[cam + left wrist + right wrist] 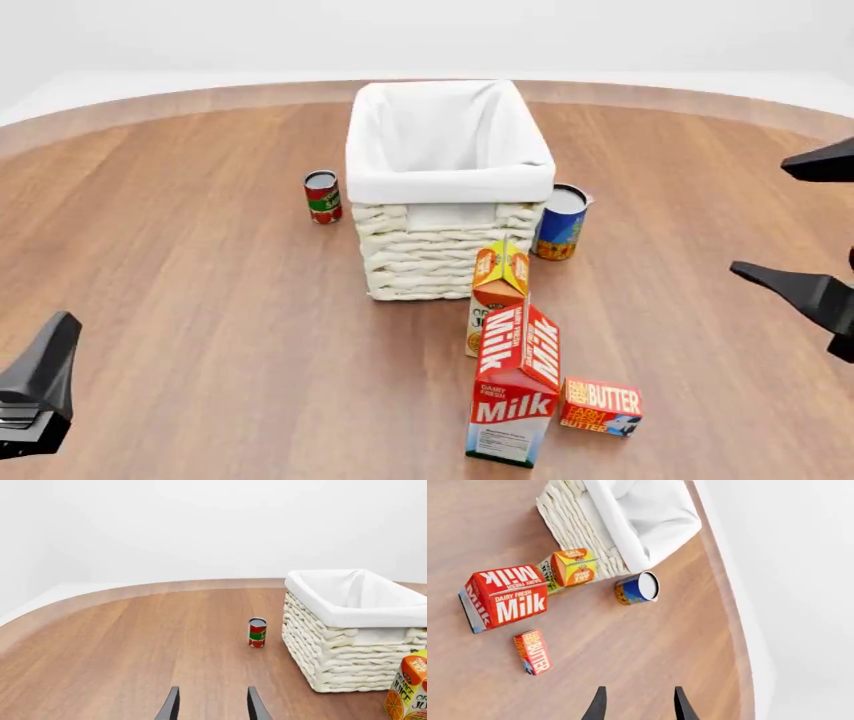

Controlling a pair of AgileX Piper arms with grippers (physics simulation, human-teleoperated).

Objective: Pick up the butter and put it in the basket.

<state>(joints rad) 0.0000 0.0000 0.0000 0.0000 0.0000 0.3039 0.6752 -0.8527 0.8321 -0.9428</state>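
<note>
The butter is a small flat red-and-orange box lying on the wooden table near the front, just right of the milk carton; the right wrist view also shows the butter. The white wicker basket stands at the table's middle, cloth liner folded over its rim, and appears too as the basket and the basket. My right gripper hangs open at the right edge, well right of and beyond the butter, holding nothing. My left gripper is open and empty at the near left.
An orange juice carton stands between the milk and the basket's front wall. A red can sits left of the basket and a blue can at its right front corner. The table's curved far edge runs behind the basket.
</note>
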